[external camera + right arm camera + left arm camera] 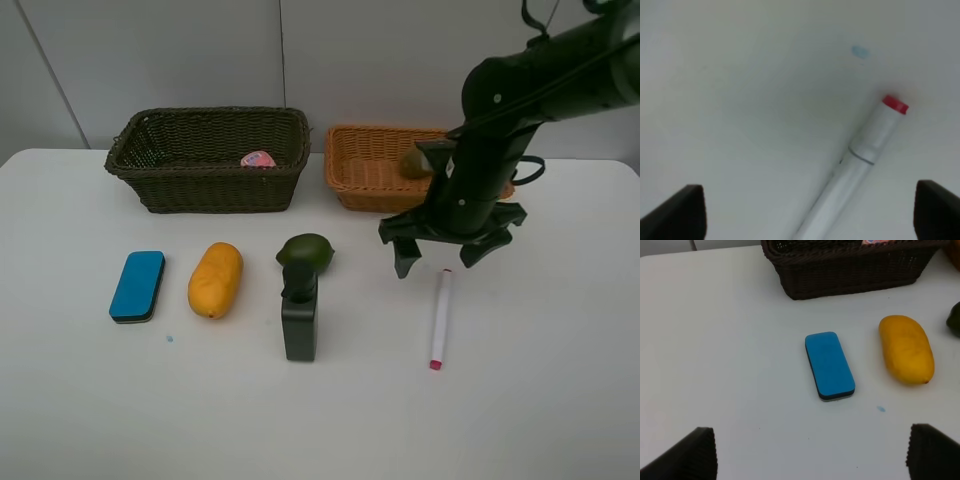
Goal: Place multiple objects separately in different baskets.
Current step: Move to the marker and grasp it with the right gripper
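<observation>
With jaws spread wide (nothing held), the right gripper [437,256] hovers over the slim white red-capped marker [440,320]; next, I think, it must lower and pinch it.

Hidden, blurred
Right arm [525,85] is covering part of the orange basket [360,172]; the blurred marker [865,150] is running off-frame.

Your high camera looks down across the whole tabletop [560,420]. Left wrist view faces the blue eraser [829,365] obliquely; right wrist view sits close above the marker [860,165]. Both items show overhead too.
</observation>
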